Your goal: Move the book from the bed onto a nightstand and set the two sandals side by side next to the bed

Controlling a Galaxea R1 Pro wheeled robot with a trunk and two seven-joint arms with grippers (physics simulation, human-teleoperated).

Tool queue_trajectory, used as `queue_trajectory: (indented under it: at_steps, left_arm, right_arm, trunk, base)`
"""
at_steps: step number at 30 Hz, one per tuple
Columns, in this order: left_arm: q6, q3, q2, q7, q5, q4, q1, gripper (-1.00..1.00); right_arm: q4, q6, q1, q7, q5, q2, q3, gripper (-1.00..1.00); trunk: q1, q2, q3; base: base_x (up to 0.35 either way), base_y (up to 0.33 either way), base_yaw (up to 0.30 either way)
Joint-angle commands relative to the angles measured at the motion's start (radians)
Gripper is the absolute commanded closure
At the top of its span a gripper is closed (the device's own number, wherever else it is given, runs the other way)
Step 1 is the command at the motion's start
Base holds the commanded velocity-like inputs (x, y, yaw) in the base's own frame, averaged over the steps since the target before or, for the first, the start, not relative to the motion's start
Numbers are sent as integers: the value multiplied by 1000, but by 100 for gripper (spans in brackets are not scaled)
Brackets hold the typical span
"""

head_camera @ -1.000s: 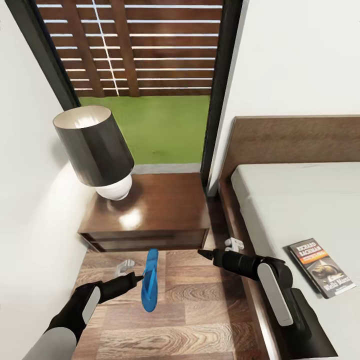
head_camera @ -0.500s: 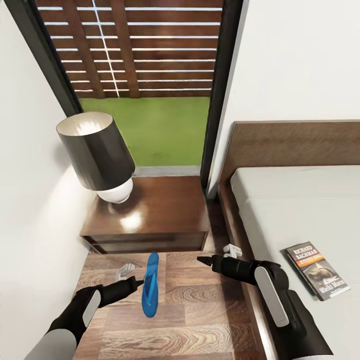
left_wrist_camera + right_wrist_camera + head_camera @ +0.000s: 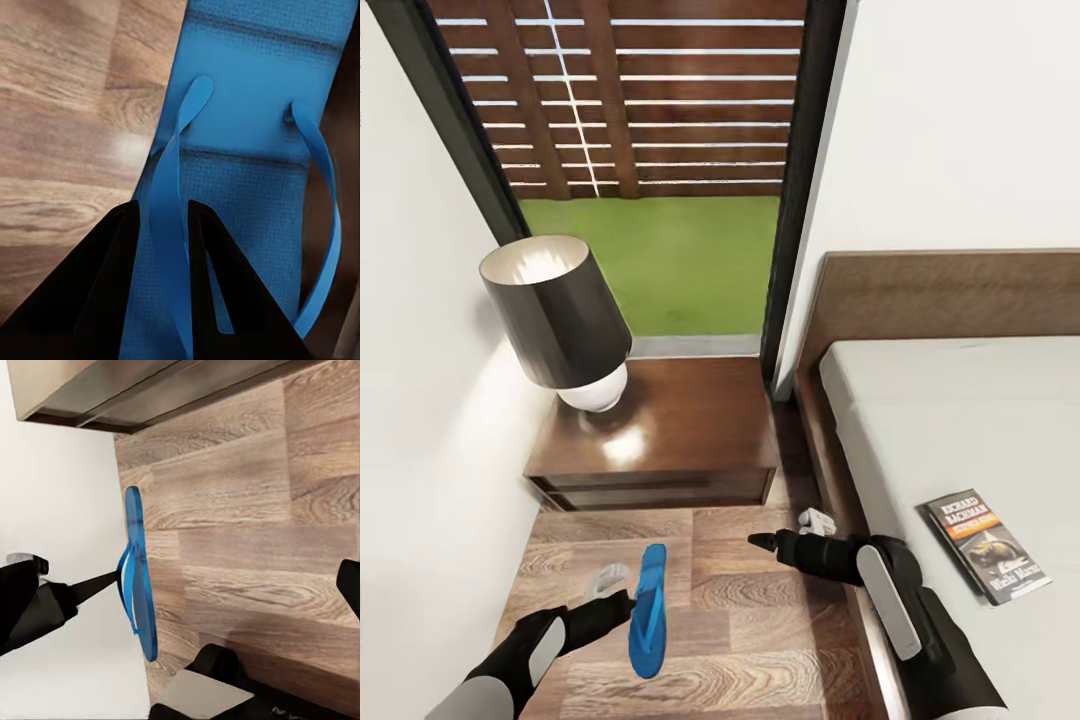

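Bright blue flat sandal gripped by left black fingers; right fingers' state unclear; dark orange-banded paperback book left on pale grey bed.

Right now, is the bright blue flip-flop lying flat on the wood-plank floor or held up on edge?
Held on edge: the left tool pinches the bright blue flip-flop by its strap, sole turned sideways above the floor.

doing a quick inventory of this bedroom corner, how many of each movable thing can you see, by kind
sandal: 1, blue, held by its strap in the left gripper
book: 1, on the bed
lamp: 1, on the nightstand
total: 3
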Motion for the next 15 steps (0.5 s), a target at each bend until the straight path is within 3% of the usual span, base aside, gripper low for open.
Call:
queue_trajectory:
  at_steps: [1, 6, 11, 15]
  left_arm:
    - [4, 4, 1, 7, 7, 10, 0, 100]
    - [-4, 3, 14, 14, 6, 31, 0, 100]
    - [-6, 3, 25, 14, 4, 34, 0, 100]
    - [-6, 3, 41, 13, 4, 34, 0, 100]
  right_arm:
    - [14, 3, -1, 10, 11, 3, -1, -100]
    - [134, -6, -1, 10, 16, 6, -2, -100]
    - [272, -320, -1, 12, 18, 6, 26, -100]
    - [381, -430, -1, 12, 19, 6, 91, -100]
  trunk:
    - [-4, 7, 3]
    - [-23, 42, 18]
    - [-42, 77, 34]
    - [-58, 105, 47]
  base:
    - [0, 0, 0]
    - [0, 0, 0]
    - [0, 0, 0]
    - [0, 0, 0]
